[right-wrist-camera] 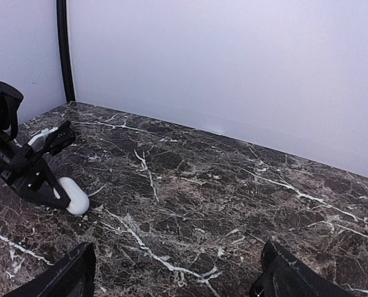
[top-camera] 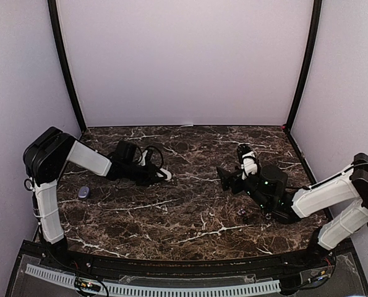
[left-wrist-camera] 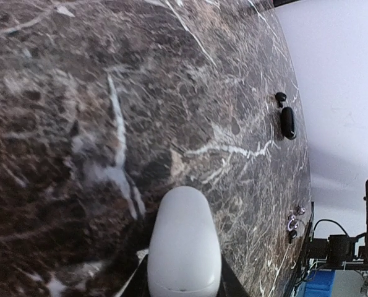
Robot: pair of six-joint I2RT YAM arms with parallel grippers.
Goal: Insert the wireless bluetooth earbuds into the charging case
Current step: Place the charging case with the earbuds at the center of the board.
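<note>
A white pebble-shaped charging case is closed and sticks out forward from my left gripper, which is shut on it low over the marble. In the top view that gripper holds the case left of the table's centre. My right gripper is open wide with nothing between its fingers, and it faces the white case from the right. Two tiny purple earbuds lie near the table's front edge, close to my right arm. A small dark earbud rests beside a black case.
A lilac case lies on the marble table near my left arm's base. White walls close in the back and both sides. A black rail runs along the near edge.
</note>
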